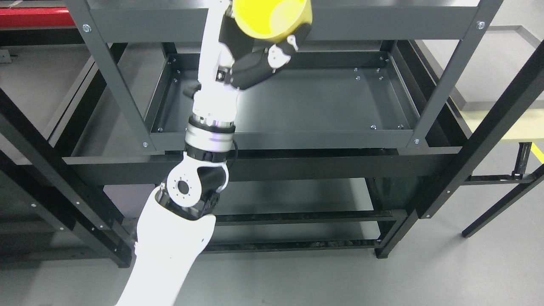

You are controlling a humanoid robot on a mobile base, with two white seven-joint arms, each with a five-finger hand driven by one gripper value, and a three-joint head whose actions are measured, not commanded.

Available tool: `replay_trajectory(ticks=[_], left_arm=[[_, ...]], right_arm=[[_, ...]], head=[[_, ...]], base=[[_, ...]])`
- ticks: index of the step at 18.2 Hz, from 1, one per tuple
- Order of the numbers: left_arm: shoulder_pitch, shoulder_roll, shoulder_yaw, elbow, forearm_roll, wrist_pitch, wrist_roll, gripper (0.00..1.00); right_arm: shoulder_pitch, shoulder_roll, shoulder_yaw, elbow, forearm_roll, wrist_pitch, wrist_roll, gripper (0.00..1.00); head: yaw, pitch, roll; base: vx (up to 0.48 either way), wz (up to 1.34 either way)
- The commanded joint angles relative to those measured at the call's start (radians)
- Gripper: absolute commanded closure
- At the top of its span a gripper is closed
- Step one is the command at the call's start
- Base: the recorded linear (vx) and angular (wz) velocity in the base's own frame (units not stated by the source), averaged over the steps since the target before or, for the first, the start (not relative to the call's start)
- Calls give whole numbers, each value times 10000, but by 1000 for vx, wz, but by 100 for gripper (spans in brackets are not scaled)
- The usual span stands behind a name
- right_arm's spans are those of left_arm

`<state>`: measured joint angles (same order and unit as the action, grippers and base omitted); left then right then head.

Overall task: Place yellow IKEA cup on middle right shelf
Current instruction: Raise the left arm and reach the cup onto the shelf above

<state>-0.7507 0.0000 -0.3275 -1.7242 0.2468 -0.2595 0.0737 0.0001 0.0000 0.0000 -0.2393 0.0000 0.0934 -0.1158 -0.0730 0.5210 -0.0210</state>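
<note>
Rising from the lower left, white left arm (170, 250) reaching up past the dark metal shelf rack's (280, 140) front rail, left hand (259, 55) clenched under the yellow IKEA cup (272, 19) near the top edge, likely for carrying, with bare middle shelf (323, 102) open rightward.
</note>
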Motion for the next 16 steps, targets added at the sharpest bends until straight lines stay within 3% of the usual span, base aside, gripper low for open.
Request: replay_trajectory(ticks=[1, 8, 12, 16], left_arm=[[-1786, 174, -84, -291, 323, 1730, 518, 100], [-4011, 174, -712, 304, 3724, 6301, 2465, 100], [-4962, 174, -852, 1576, 5535, 7959, 2561, 100], [-5302, 174, -1341, 2178, 6947, 8698, 3004, 100]], right_arm=[[137, -175, 169, 0, -245, 2, -7, 1], [137, -175, 169, 0, -245, 2, -7, 1], [137, -175, 169, 0, -245, 2, -7, 1], [137, -175, 169, 0, -245, 2, -7, 1]], head=[[0, 0, 0], [0, 0, 0], [0, 0, 0], [0, 0, 0]], base=[[113, 7], [132, 145], [184, 285], [144, 164]])
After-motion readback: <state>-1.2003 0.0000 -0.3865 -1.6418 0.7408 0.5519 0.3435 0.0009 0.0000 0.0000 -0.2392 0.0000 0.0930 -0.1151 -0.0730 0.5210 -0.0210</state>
